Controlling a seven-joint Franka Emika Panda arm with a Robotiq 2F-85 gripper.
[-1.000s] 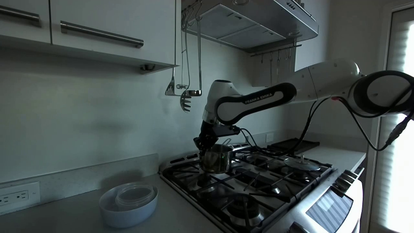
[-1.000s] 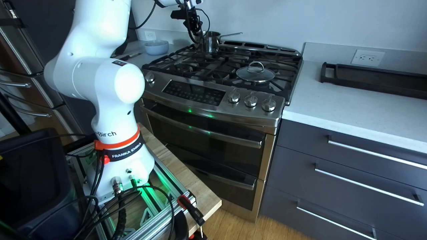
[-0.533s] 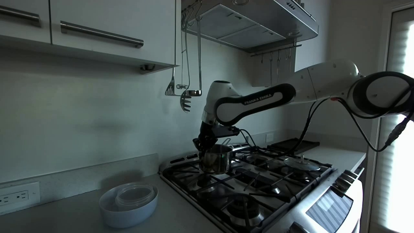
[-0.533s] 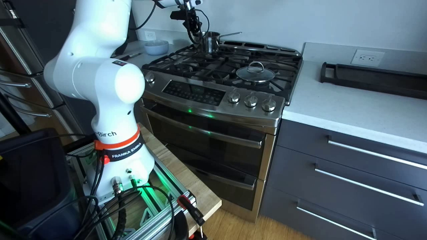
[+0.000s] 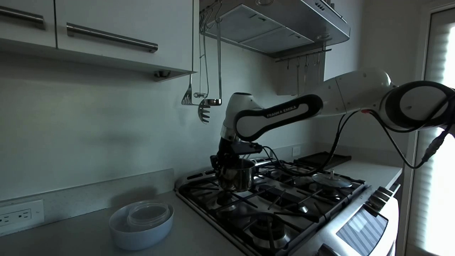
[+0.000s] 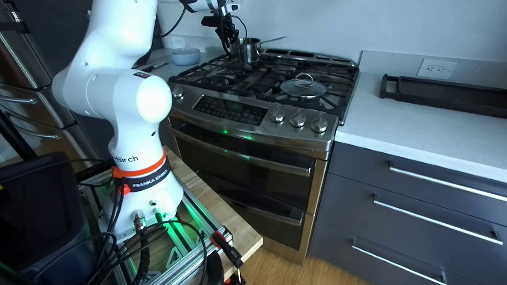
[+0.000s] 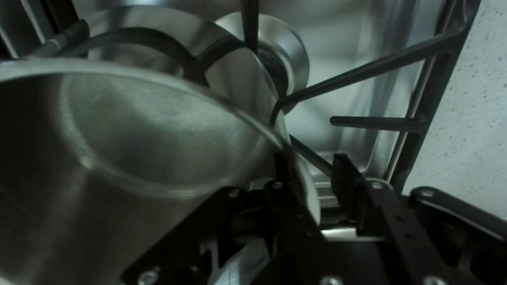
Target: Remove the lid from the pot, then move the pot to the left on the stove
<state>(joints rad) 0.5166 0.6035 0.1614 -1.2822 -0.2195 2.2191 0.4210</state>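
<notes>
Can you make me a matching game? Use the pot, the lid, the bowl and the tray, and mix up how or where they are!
Things:
1. pot
2. lid
3. bowl
4. tray

How or where:
A. black, lying on the counter
B. has a smaller clear container inside
C. rim between the jaws of the open gripper
D. lying on the stove, away from the gripper

Right pairs: 1-C, 2-D, 3-B, 4-A

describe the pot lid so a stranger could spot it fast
In an exterior view, find the wide stainless-steel gas stove. Resting on it, behind three round metal knobs, is a round, dark, silver-rimmed lid. Unlike the cylindrical grey steel pot, it is low and shallow, with an upright metal loop handle.
</notes>
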